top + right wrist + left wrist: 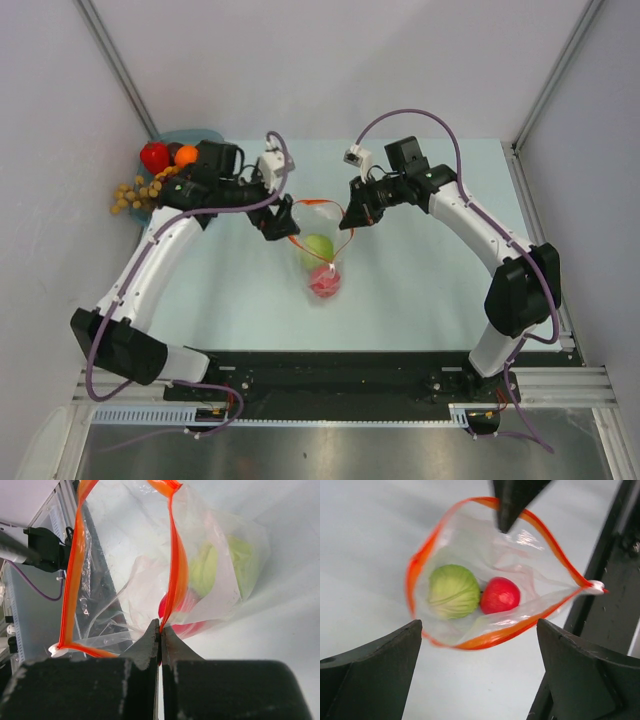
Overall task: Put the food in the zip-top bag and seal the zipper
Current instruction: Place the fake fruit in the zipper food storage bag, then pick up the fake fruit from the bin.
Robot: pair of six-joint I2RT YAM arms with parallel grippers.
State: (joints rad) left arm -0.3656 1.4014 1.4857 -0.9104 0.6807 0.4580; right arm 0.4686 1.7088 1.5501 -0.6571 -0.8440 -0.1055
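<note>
Pale table (420, 290), walled behind and at both sides; we log open surface at right.
Far-left corner: teal tray (200, 137) of spare fruit (154, 157).
Centre-left: left gripper (480, 680), arm bent inward, fingers wide apart, facing the bag mouth.
Centre: zip-top bag (322, 262), open, holding green cabbage (454, 591) and red apple (500, 595).
Centre-right: right gripper (160, 640), pinched onto zipper (175, 580).

Desk (420, 290): pale, matte, white panels (330, 60) on three sides. Teal tray (190, 136) at far left corner, partly hidden. Black mounting plate (340, 372) and aluminium rail (560, 380) along near edge.
</note>
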